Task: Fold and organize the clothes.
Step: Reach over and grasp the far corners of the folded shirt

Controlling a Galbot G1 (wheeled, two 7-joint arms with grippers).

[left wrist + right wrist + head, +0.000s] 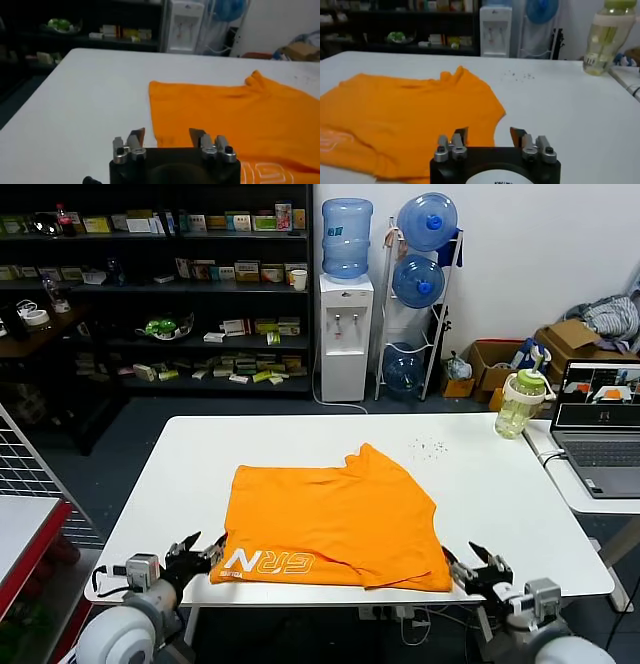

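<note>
So my white worktop (480,484) is big, and the orange T-shirt (335,519) lies on it near my edge, already folded partway, with white letters showing at the front left corner. It is not neat yet. One edge bulges out toward the far side, and the front right corner looks bumpy.

My left gripper (195,552) is moving past the front left corner of the shirt, jaws open, holding nothing. My right gripper (478,569) is moving past the front right corner, jaws open too, also holding nothing.

I think the next job is to pinch the far side and fold the shirt over. To do it well, I should grab only the cloth edge, lift both sides at the same height, and go slow, because thin cloth slips and wrinkles.

My head view shows the whole shirt and both arms. My left wrist view shows the straight left edge just past my open jaws. My right wrist view shows the curled right edge, some small dark specks (517,75), and a bottle (606,37) far off.
</note>
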